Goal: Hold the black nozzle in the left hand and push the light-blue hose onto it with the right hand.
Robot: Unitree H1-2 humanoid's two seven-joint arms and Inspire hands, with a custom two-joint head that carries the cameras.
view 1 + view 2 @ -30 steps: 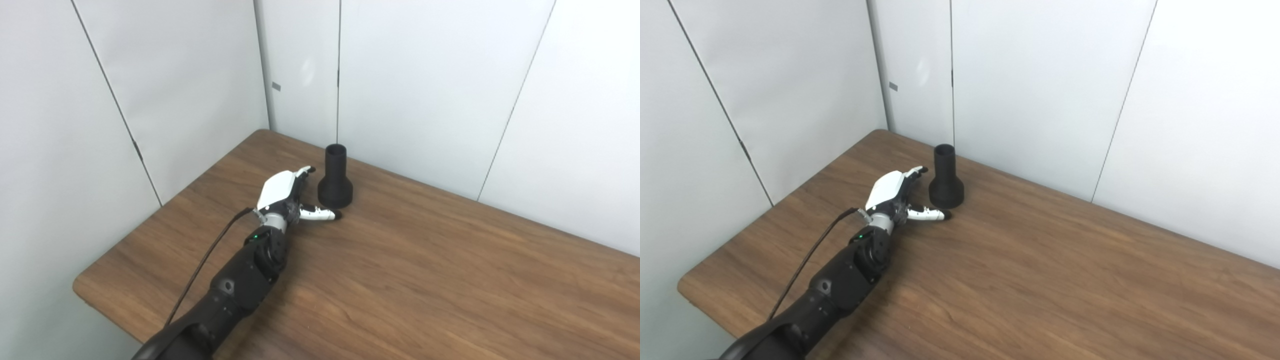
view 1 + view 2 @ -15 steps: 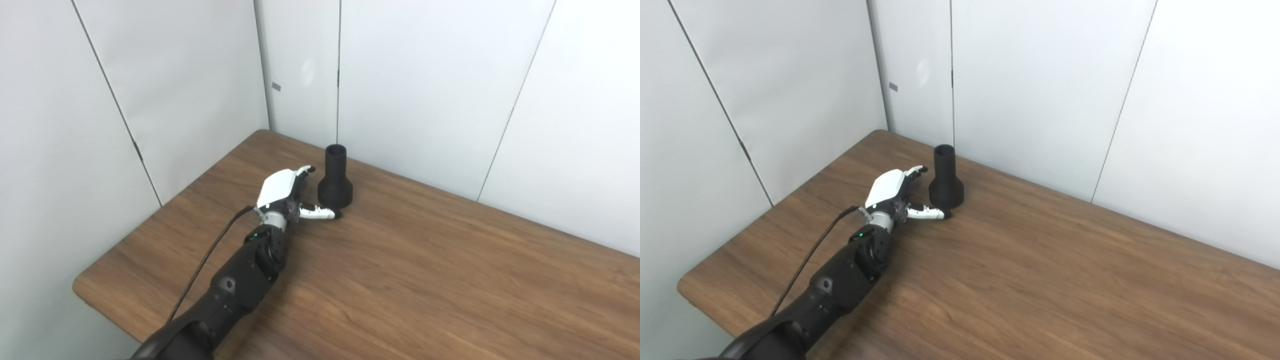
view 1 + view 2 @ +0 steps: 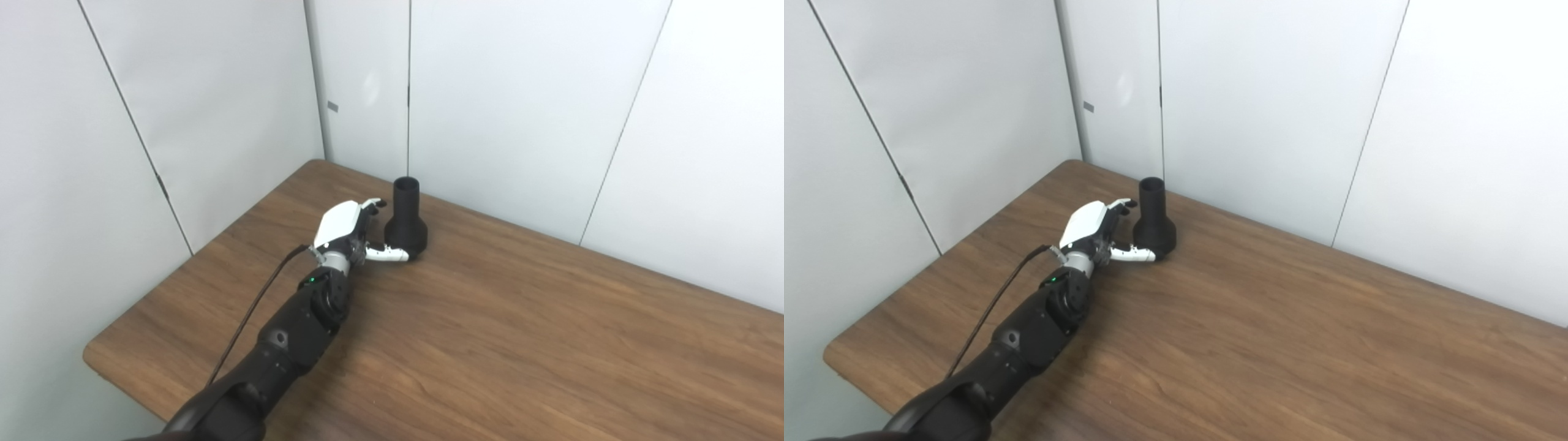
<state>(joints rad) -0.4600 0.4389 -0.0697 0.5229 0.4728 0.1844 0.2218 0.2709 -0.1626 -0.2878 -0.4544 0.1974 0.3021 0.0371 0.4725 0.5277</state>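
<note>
The black nozzle point(image 3: 405, 220) stands upright on its wide base near the far left corner of the wooden table point(image 3: 490, 331), narrow mouth up. My left hand point(image 3: 350, 229) reaches in from its left, fingers spread: the thumb lies in front of the base and seems to touch it, the other fingertips sit beside the neck. The hand is open, not closed around the nozzle. No light-blue hose shows in either view. My right hand is out of view.
White wall panels point(image 3: 502, 110) rise right behind the nozzle and along the table's left side. A black cable point(image 3: 257, 306) runs along my left forearm. The table's rounded left corner point(image 3: 92, 358) is near the arm.
My left hand has moved a little forward toward the nozzle, the thumb now at its base. The whole picture has shifted slightly, so the camera moved.
</note>
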